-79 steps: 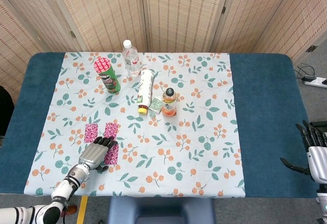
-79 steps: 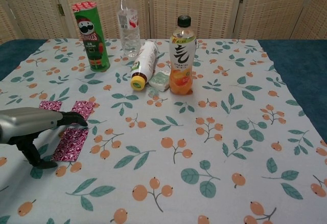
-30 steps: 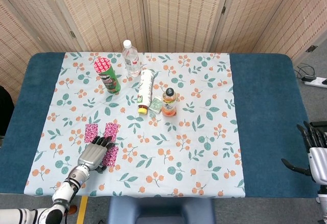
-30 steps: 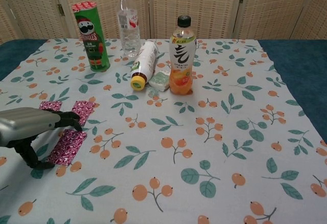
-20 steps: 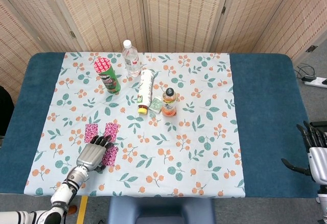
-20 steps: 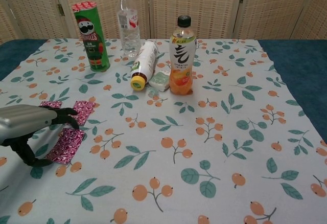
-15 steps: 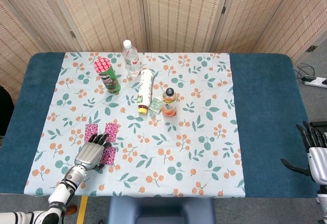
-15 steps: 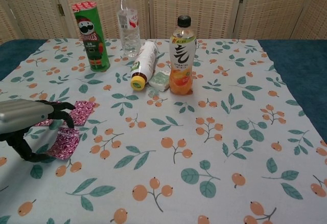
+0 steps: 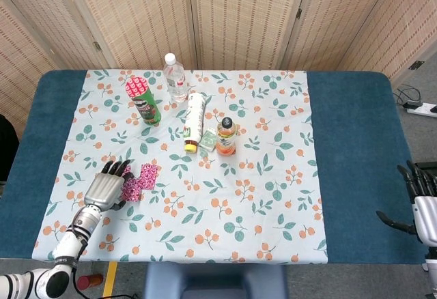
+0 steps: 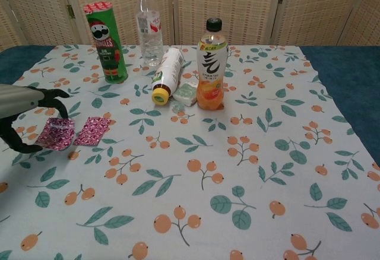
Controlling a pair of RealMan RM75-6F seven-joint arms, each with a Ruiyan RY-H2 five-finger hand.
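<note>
My left hand (image 9: 103, 188) hovers over the left front of the flowered cloth (image 9: 259, 196). In the chest view the left hand (image 10: 22, 98) curls its fingers and thumb around a pink foil packet (image 10: 56, 134), which it pinches at the edge; the held packet (image 9: 131, 186) also shows in the head view. A second pink packet (image 10: 94, 130) lies flat just right of it, and shows as the second packet (image 9: 147, 173) from above. My right hand (image 9: 423, 207) hangs off the table's right edge, fingers spread, holding nothing.
At the back stand a green chips can (image 10: 105, 40), a clear water bottle (image 10: 148, 25) and an orange drink bottle (image 10: 212, 64). A white bottle (image 10: 166, 73) lies on its side beside a small pale packet (image 10: 185, 94). Blue table (image 9: 355, 142) borders the cloth.
My left hand has curled around the nearest pink packet and moved left and away with it. The packet now sits beside the other pink one. The right hand has not moved.
</note>
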